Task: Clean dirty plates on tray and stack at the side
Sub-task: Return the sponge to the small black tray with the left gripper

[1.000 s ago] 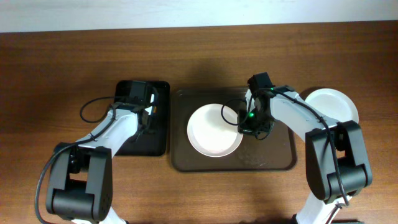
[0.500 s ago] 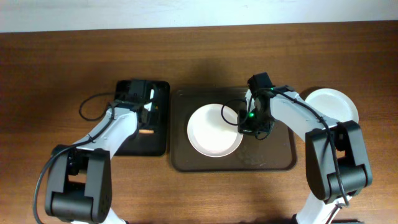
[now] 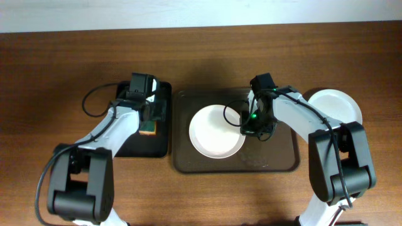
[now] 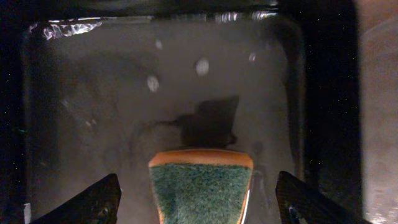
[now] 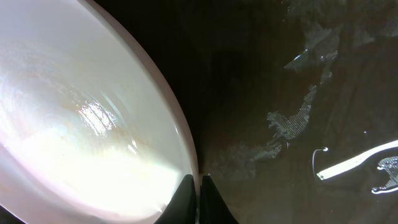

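Left gripper (image 4: 200,205) fingers are open over my sponge (image 4: 201,186) in the basin (image 4: 81,112); right gripper (image 5: 198,199) fingers pinch the plate (image 5: 81,124) rim.

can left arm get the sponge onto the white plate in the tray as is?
Probably yes: the left gripper is open over the green-orange sponge, and the round white plate's left side is open; right gripper pinches only its right rim.

The overhead view is evenly lit and sharp, with soft shadows pooling under both arms. The left wrist view is dim (its corners nearly black), glare streaking the black rectangular basin's (image 4: 93,93) rim at 11 o'clock. In the right wrist view, bright reflections wash out the glossy white round plate (image 5: 81,118).
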Controlling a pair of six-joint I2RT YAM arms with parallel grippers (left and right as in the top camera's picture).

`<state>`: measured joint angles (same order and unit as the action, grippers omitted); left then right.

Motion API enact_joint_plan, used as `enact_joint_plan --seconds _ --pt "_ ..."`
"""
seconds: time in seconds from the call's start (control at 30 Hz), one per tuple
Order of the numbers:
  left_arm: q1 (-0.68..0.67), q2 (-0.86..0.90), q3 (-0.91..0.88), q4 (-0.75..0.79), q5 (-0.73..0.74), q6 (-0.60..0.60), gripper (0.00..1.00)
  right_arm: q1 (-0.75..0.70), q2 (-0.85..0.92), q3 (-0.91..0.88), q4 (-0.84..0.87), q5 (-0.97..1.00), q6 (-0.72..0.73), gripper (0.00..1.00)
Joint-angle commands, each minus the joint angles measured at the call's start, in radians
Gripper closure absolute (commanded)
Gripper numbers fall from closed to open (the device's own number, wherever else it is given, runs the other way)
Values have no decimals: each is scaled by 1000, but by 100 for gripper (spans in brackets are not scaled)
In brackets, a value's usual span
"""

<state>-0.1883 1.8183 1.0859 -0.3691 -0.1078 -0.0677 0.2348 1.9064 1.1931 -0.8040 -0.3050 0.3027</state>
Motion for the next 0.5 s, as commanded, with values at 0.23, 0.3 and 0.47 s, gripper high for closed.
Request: enact_joint_plan --seconds 0.23,0.3,0.47 --pt "2 53 19 21 13 6 100 0 -30 0 -7 10 -7 96" --pt "2 39 29 19 -14 5 100 0 -30 0 -8 10 -8 96" --pt "2 -40 44 8 -46 6 23 0 -30 0 -3 10 -7 96"
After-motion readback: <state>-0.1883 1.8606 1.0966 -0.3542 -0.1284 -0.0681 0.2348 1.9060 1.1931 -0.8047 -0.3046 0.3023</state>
